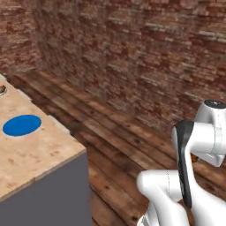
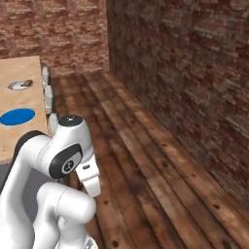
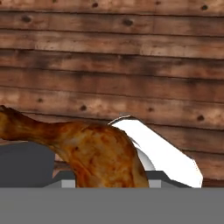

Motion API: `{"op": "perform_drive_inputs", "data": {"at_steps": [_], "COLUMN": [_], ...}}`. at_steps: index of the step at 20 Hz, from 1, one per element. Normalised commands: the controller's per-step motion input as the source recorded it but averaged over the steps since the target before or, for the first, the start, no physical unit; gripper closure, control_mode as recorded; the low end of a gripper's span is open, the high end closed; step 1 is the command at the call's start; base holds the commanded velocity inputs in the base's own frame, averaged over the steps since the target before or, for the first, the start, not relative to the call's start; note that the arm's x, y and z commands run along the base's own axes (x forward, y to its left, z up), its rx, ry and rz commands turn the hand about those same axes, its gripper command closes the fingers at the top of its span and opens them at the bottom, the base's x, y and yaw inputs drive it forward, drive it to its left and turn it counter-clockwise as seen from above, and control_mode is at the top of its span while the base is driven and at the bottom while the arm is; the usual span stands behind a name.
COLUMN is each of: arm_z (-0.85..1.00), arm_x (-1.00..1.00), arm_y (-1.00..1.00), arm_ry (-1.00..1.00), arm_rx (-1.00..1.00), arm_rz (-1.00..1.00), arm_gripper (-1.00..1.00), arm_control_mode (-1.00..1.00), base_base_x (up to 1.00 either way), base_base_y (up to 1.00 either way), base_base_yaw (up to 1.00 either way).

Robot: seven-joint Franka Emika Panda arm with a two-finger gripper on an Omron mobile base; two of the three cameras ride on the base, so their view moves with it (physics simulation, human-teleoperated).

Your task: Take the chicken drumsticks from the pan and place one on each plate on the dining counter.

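Hand view gave me the closest reading: the gripper [image 3: 109,181] was clenched on the orange-brown drumstick [image 3: 94,155], whose thick, glazed body filled the space directly ahead of the hand while its narrow bone end extended toward the left edge of that view. Behind the meat I saw a white shape, a dark grey one and the plank floor [image 3: 131,65], with dark wooden boards running across the frame; the drumstick hung over that floor, clear of any surface.

Moving outward, I saw the white arm [image 1: 194,176] folded low at the lower right of the left base view, with a small orange-brown patch just visible beneath its upper link. The arm stood over the floor, apart from the worktop.

The worktop [image 1: 39,154], with a light wood-grain top and grey side, sat to the left of the arm. The blue plate [image 1: 22,125] lay flat on it, bare, near the end closest to the arm. In the right base view I noted the whitish plate [image 2: 19,85] farther along the same top, with a small brownish piece [image 2: 27,82] resting at its edge. A brick wall [image 2: 185,73] bounded the floor on the right.
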Motion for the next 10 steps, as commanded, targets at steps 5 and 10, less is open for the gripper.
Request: {"op": "perform_drive_inputs", "data": {"at_steps": [5,10], "arm_z": [0.0,0.0], "arm_x": [0.0,0.0], "arm_y": [0.0,0.0], "arm_ry": [0.0,0.0], "arm_rx": [0.0,0.0], "arm_rz": [0.0,0.0], "arm_gripper": [1.0,1.0], "arm_control_mode": [1.0,1.0], "base_base_x": [0.72,0.63], "base_base_y": [-0.95,-0.83], "base_base_yaw": [0.56,0.64]}}
